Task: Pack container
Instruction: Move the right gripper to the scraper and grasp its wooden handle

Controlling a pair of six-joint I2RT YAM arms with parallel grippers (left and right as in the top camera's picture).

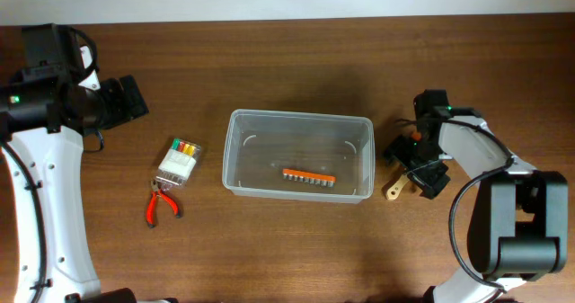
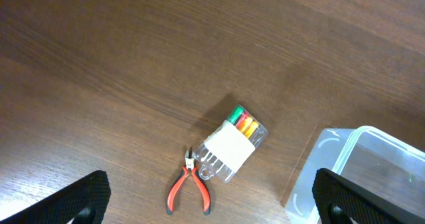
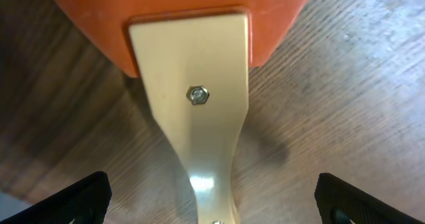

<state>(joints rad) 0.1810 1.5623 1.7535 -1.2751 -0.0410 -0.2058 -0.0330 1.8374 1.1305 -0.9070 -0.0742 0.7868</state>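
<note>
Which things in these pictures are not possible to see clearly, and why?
1. Tan-handled tool: right wrist view too close, orange top cut by the upper edge.
2. Orange item in the container: overhead, too small to identify.
3. The container: left wrist view, cut off at the corner.

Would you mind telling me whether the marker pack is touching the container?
Apart. The overhead view shows a strip of bare table between the marker pack and the left wall of the container.

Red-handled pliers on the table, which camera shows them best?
The left wrist view: the red-handled metal pliers appear whole and largest there. Overhead shows them whole but small; the right wrist view misses them.
</note>
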